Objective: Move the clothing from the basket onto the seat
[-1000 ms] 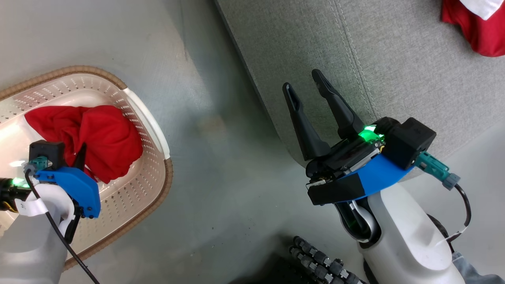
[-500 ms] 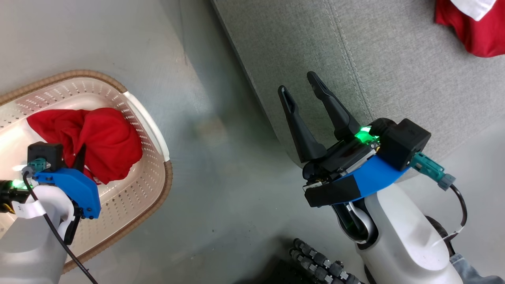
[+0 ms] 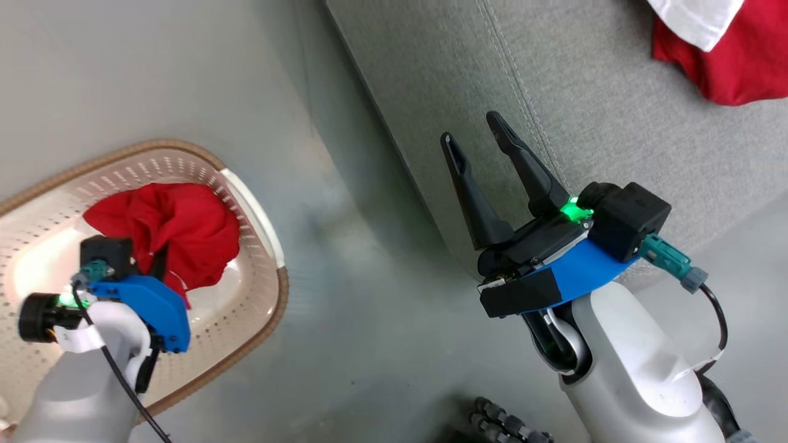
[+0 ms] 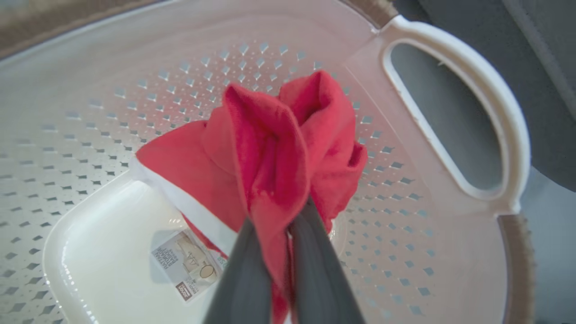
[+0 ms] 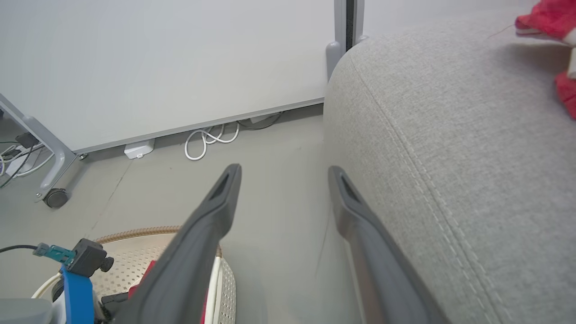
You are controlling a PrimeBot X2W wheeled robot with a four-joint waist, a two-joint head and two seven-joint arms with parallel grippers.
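Grey floor (image 3: 345, 277), white wall panel (image 5: 157, 67), cables (image 5: 211, 137) at its foot. Left fingers (image 4: 245, 274) clamped on red garment (image 4: 279, 148) in basket (image 3: 281, 292); right fingers (image 3: 477, 203) apart beside seat (image 3: 615, 154) edge; second garment (image 3: 732, 67) on seat

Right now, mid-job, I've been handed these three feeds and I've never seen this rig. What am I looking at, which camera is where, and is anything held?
This is a wheeled robot with two arms. The wide picture looks down from its head. The other two each look along one arm's claw. The left claw is shut on a red garment inside the perforated basket, which stands on the grey floor. The right claw is open and holds nothing, hovering at the edge of the grey seat. A second garment, red and white, lies on the seat.
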